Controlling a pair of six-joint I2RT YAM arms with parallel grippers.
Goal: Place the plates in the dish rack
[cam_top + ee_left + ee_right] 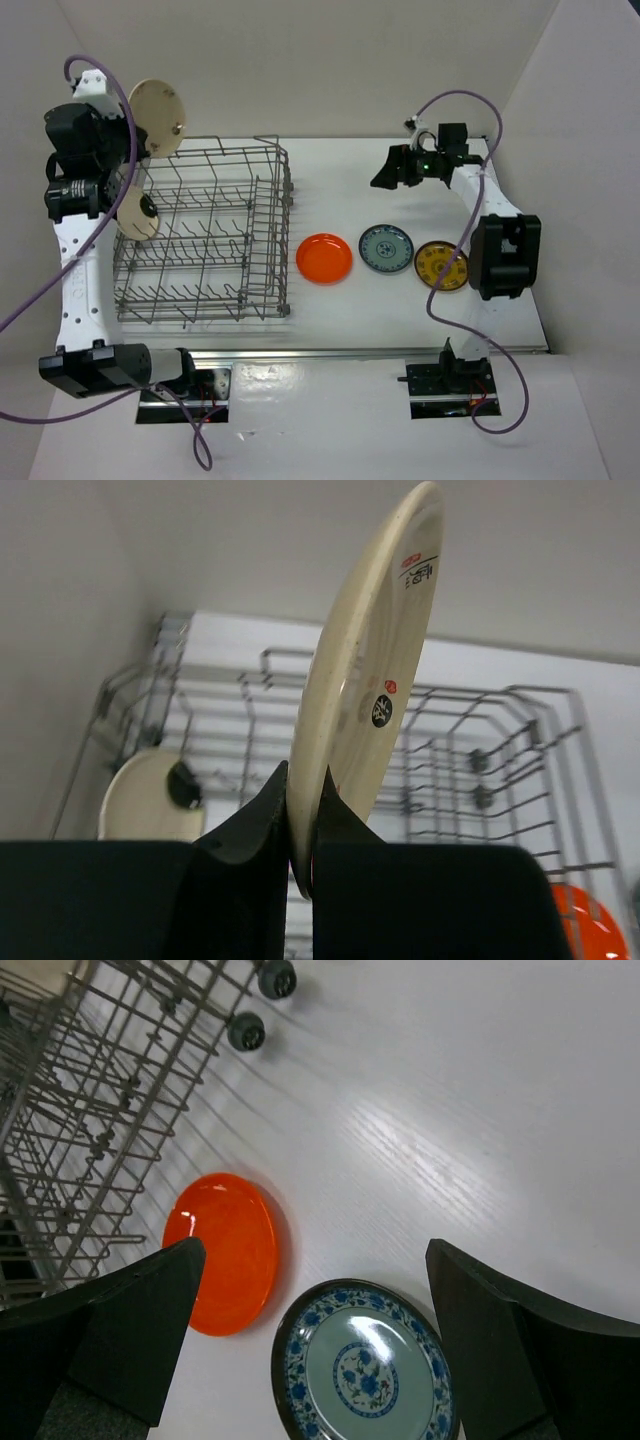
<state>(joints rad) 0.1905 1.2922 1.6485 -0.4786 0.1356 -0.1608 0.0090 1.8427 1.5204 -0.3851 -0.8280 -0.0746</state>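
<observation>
The left tool [300, 785] clenches the rim of a round cream plate [370, 660] over the grey wire dish rack [200, 240], while the right tool [312, 1260] hangs spread wide.

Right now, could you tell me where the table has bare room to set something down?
Bare table lies beyond the plate row, between the dish rack and the right gripper. Another strip lies nearer than the orange plate, blue-and-white plate and yellow plate. That row itself is crowded.

Cream plate [157, 118] with dark marks, second cream plate [137, 214], orange-red plate [324, 258], blue-and-white patterned plate [386, 247], yellow dark-patterned plate [441, 265], grey rack [284, 215]
</observation>
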